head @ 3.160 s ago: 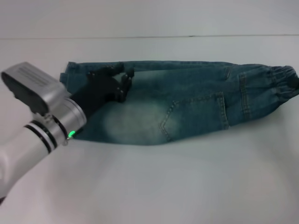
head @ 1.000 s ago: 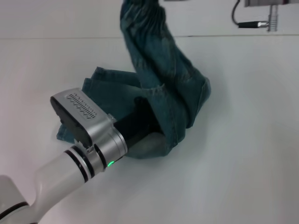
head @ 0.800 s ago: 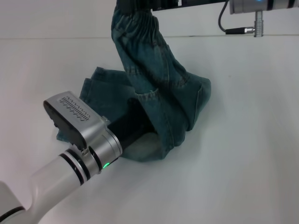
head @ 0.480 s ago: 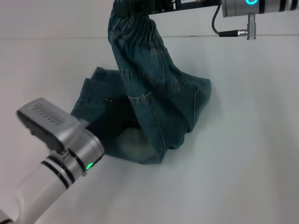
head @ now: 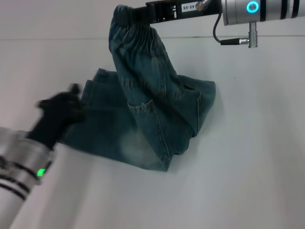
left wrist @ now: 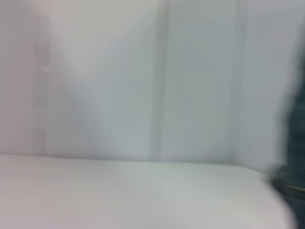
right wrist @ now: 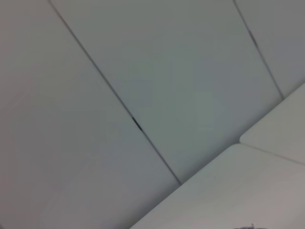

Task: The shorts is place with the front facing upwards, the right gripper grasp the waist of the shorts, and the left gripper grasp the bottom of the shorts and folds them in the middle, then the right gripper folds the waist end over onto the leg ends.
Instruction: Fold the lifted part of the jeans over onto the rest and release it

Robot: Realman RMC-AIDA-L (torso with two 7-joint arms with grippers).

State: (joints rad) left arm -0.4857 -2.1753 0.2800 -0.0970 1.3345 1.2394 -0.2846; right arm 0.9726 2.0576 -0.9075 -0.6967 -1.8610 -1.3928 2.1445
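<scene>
Right gripper (head: 125,13), jaws clamped on waistband, holds shorts (head: 152,114) high to carry over leg ends; left gripper (head: 64,107) beside hem, jaws unreadable.

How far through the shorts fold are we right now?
Done: the shorts already lie doubled lengthwise on the table. In hand: the right pincer holds the elastic waist lifted over the legs. The left pincer sits at the leg ends. Left: lay the waist down on them.
</scene>
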